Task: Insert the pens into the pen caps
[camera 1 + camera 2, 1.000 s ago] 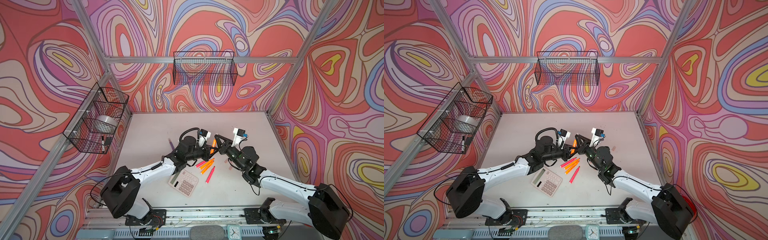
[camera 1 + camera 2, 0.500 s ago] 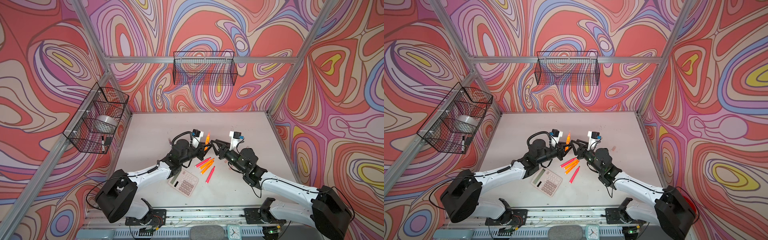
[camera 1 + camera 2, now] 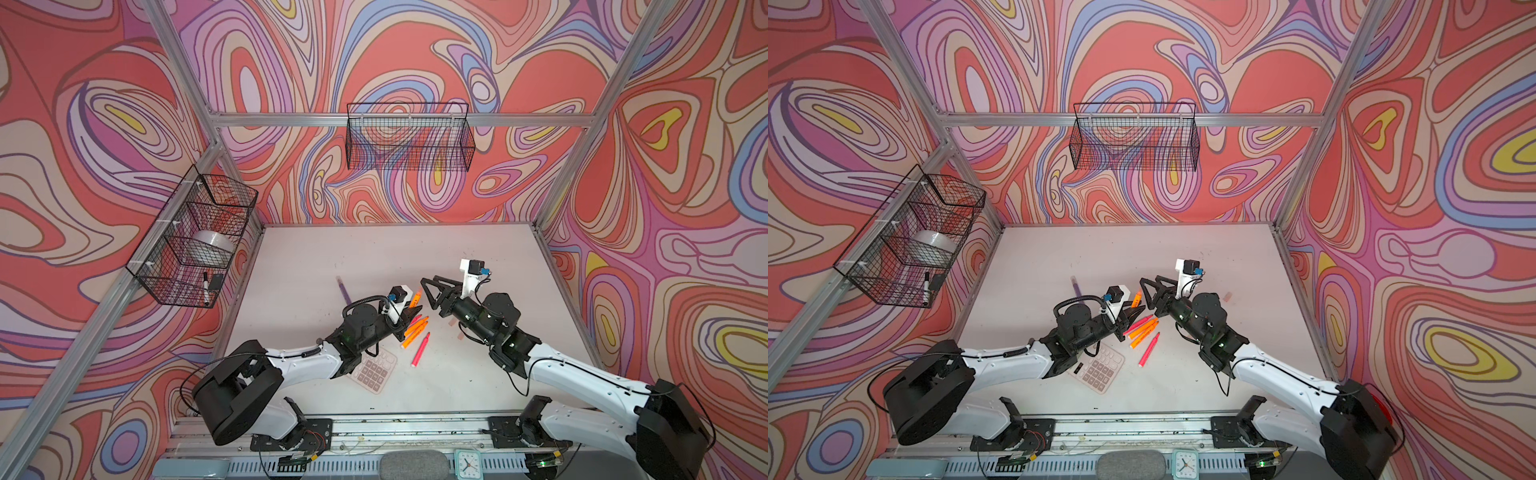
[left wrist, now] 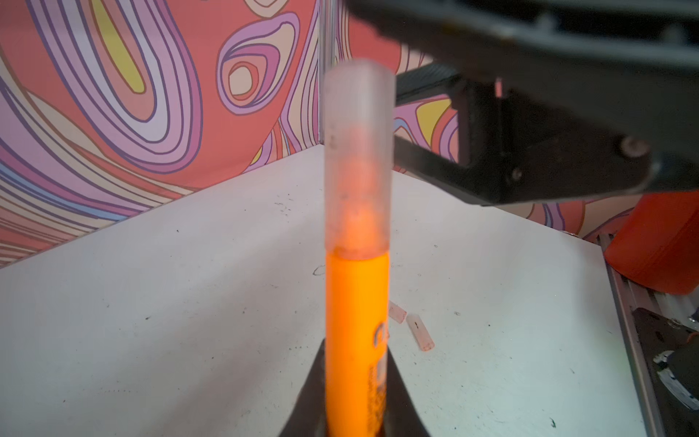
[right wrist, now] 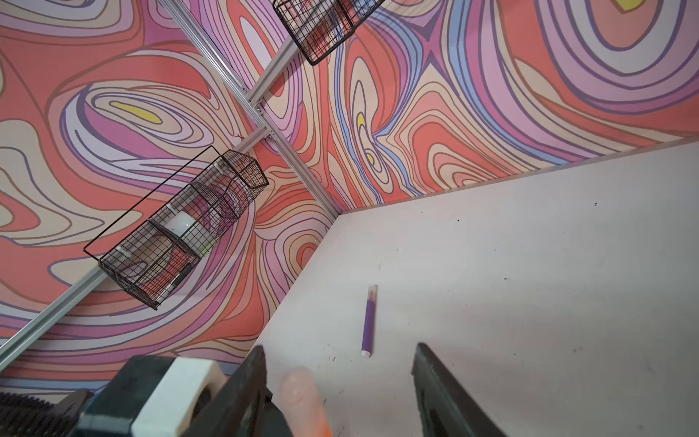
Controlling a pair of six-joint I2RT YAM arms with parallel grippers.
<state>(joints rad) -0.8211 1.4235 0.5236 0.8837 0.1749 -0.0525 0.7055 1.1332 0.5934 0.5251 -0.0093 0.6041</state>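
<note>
Carrying several loose items, the white tabletop (image 3: pixel 374 257) is lying between patterned walls. Two wire baskets are hanging above it. The long basket (image 3: pixel 409 141) is on the back wall. The divided basket (image 3: pixel 191 249) is on the left wall, holding a tape roll (image 3: pixel 208 243) and a black-and-white marker (image 3: pixel 205 286) in separate compartments.

The left gripper (image 3: pixel 415 309) is hovering near the tabletop's middle, clamped tight on an orange pen (image 4: pixel 357 321). A pale cap (image 4: pixel 357 159) is sitting over that pen's tip. The right gripper (image 3: pixel 429 291) is facing it from just beside, its jaws standing well apart and gripping nothing. In the right wrist view the capped end is showing between them.

A calculator (image 3: pixel 372 370) is lying partly under the left arm. A cluster of orange and pink pens (image 3: pixel 415 332) is lying just beside the left gripper. A purple pen (image 5: pixel 368 321), wearing a clear cap, is lying well apart toward the back. Two loose caps (image 4: pixel 419 333) are lying side by side near the right arm.
</note>
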